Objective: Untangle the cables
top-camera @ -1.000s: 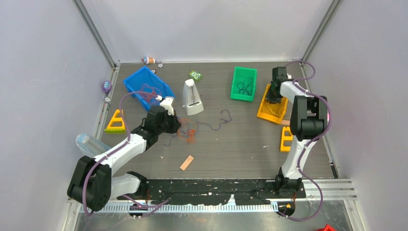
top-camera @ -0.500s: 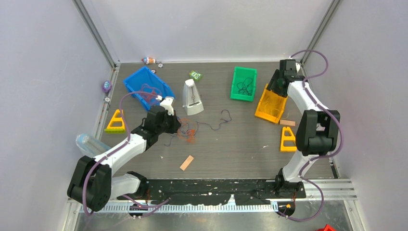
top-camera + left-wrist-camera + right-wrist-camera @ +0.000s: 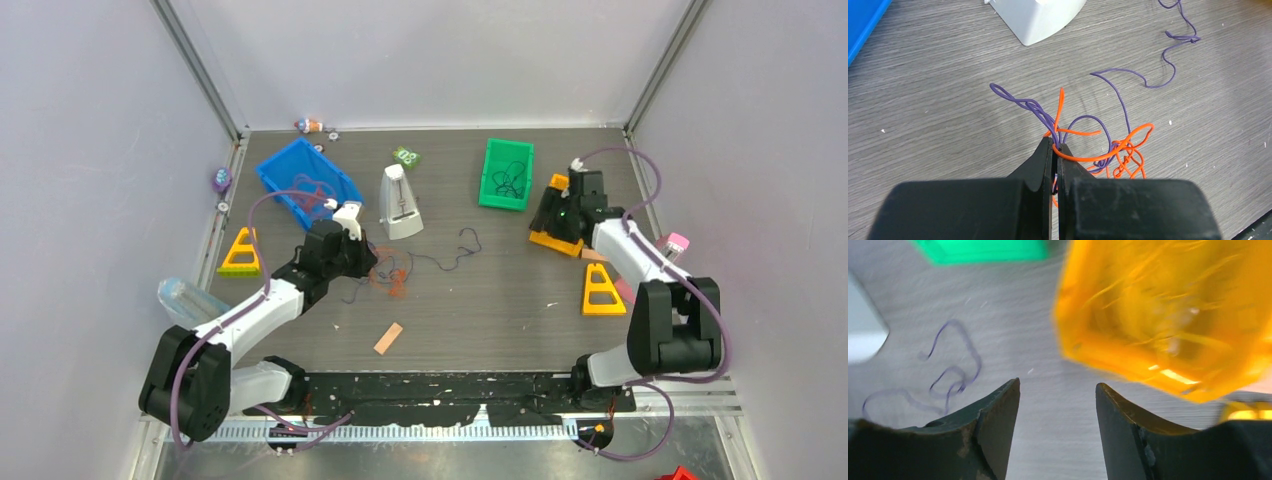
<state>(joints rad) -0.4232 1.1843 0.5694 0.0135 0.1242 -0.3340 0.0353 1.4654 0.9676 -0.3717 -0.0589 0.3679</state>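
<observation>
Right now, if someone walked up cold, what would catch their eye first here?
The tangle of orange and purple cables mid-table, pinched in the shut left gripper. Then the bright bins: blue bin back left, green bin back centre, and orange bin at right, by the open right gripper.

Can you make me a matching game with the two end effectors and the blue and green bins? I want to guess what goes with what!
Things:
1. left end effector
2. right end effector
3. blue bin
4. green bin

Clues:
A. open
B. on the robot's left side
C. shut on the cables
D. on the robot's right side

Pairs: 1-C, 2-A, 3-B, 4-D
</observation>
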